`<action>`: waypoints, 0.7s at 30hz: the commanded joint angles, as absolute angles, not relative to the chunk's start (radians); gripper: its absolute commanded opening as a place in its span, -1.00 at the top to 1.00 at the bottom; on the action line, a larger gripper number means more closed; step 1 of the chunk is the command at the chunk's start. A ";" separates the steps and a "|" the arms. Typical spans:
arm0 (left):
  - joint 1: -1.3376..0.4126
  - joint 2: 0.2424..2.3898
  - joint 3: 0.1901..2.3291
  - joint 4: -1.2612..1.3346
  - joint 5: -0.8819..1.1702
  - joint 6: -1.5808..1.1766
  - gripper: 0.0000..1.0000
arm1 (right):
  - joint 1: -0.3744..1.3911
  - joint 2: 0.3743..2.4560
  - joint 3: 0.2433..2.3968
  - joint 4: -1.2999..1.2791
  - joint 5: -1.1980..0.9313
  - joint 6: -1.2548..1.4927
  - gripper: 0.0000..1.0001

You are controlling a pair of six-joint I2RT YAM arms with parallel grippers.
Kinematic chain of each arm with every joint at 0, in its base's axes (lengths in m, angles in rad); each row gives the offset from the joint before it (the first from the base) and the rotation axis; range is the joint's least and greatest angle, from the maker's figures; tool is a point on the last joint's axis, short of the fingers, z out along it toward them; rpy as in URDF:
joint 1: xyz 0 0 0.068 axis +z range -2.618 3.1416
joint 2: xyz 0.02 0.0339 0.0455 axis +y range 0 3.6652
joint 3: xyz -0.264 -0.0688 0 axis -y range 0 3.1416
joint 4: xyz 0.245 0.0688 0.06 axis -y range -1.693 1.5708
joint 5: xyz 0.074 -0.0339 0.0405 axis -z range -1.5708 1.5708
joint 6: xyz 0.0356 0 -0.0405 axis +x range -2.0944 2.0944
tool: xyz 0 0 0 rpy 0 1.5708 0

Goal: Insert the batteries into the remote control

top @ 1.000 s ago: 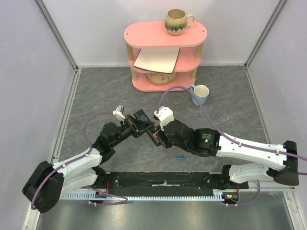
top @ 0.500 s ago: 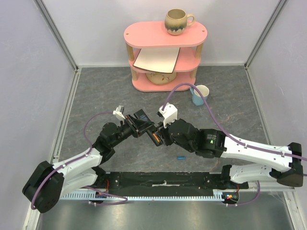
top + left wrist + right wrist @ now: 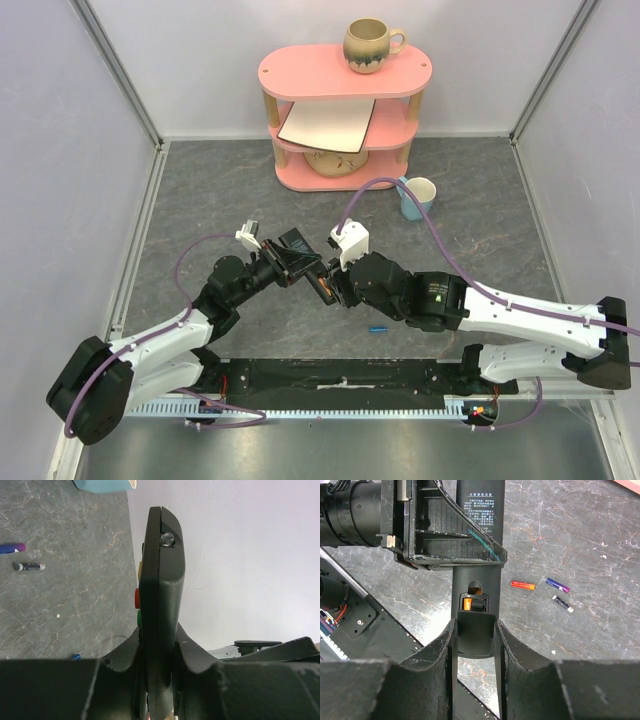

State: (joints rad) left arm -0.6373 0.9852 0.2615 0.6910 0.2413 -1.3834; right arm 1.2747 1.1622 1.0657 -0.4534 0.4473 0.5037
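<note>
Now, remote control [image 3: 162,580] pinched in left claw [image 3: 159,650]; right claw [image 3: 475,630] pinching its end.

Right end effector [image 3: 333,290] shifted slightly upward at remote control [image 3: 490,580] end; right arm elbow swung outward.

The remote control [image 3: 160,580] hangs above the middle of the table [image 3: 200,200]. The left gripper [image 3: 160,672] clasps it from the left and the right gripper [image 3: 476,645] clasps its end from the right. One battery [image 3: 470,603] sits in the remote's open compartment [image 3: 475,587]. Three loose batteries [image 3: 557,585] lie close together on the table beside it (best seen from the right wrist). A lone battery [image 3: 377,328] lies nearer the arms' bases. At the back stands a shelf [image 3: 345,75] with a mug [image 3: 370,45] on top. A cup [image 3: 418,197] stands on the table just to the shelf's right.
</note>
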 commanded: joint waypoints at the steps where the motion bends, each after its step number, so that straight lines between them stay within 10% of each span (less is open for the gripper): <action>1: -0.641 0.960 0.278 0.759 0.247 -1.401 0.96 | 1.282 1.147 1.057 -0.405 0.474 0.522 1.00; 21: -0.641 0.946 0.281 0.764 0.242 -1.404 0.96 | 1.284 1.152 1.032 -0.391 0.469 0.529 1.00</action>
State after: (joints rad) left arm -0.6373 0.9733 0.2615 0.6907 0.2405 -1.3834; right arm 1.2793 1.1622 1.0397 -0.4225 0.4465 0.5144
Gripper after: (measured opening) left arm 0.253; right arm 0.359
